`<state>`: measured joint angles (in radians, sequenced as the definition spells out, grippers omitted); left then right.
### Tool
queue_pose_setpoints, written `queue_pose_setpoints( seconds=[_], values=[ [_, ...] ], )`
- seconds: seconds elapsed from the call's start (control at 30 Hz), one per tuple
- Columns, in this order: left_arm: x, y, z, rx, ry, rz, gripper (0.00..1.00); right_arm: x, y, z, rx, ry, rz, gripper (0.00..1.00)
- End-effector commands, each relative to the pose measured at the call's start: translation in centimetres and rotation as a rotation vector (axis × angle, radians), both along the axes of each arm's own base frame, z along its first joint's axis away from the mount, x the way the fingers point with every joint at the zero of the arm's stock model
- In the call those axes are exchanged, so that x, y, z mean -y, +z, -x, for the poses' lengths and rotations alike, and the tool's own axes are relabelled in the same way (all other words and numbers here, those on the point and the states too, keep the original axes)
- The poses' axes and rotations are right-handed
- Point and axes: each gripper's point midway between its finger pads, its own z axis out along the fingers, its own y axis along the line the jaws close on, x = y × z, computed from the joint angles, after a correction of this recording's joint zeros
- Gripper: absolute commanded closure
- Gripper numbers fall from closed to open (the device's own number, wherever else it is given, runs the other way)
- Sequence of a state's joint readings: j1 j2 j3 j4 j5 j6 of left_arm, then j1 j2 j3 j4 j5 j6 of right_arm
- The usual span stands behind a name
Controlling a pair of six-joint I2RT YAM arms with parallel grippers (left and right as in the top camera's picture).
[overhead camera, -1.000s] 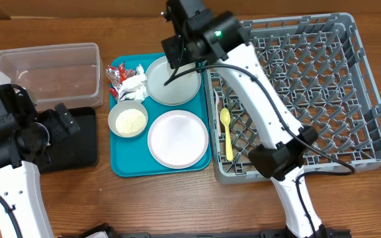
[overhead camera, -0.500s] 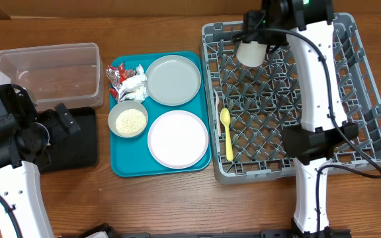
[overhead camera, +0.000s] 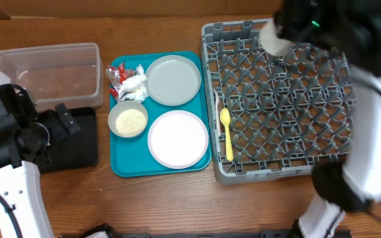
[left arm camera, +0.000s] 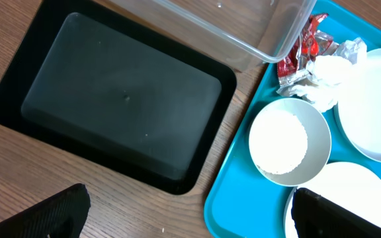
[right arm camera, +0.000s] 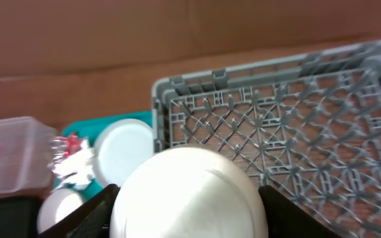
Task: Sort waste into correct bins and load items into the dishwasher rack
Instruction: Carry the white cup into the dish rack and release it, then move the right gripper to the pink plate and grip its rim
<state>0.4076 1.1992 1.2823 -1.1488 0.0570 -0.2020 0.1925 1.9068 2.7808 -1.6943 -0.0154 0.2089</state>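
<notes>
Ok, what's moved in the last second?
The right claw, shut on the white cup, swung from above the grey-green plate across to the far edge of the dishwasher rack. The left claw, everything on the teal tray and the yellow spoon stayed put.

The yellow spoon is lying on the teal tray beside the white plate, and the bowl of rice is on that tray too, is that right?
Not quite. The yellow spoon lies inside the grey dishwasher rack, along its left edge, not on the teal tray; the overhead view shows it. The bowl of rice is on that tray, beside the white plate.
</notes>
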Motion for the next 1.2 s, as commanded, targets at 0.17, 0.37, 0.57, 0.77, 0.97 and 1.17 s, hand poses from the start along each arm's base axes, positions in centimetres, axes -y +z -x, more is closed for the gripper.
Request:
queue_pose_setpoints(
  seconds=[0.17,0.37,0.57,0.77,0.97,1.17],
  values=[
    [-0.1,0.5,-0.3,0.012,-0.019,-0.007,0.0,3.7,-6.6,2.2,-0.236,-0.133,0.135,0.52],
    [-0.1,0.5,-0.3,0.012,-0.019,-0.007,0.0,6.6,-16.4,0.8,-0.452,-0.226,0.175,0.52],
    [-0.1,0.5,-0.3,0.012,-0.019,-0.007,0.0,8.4,-23.4,1.2,-0.574,-0.258,0.13,0.52],
    [-0.1,0.5,-0.3,0.013,-0.019,-0.007,0.0,8.6,-25.2,1.3,-0.597,-0.231,0.102,0.52],
    [-0.1,0.5,-0.3,0.013,-0.019,-0.007,0.0,8.6,-26.0,1.8,-0.619,-0.216,0.113,0.51],
    [-0.1,0.5,-0.3,0.013,-0.019,-0.007,0.0,8.9,-27.6,1.5,-0.612,-0.223,0.125,0.48]
  ],
)
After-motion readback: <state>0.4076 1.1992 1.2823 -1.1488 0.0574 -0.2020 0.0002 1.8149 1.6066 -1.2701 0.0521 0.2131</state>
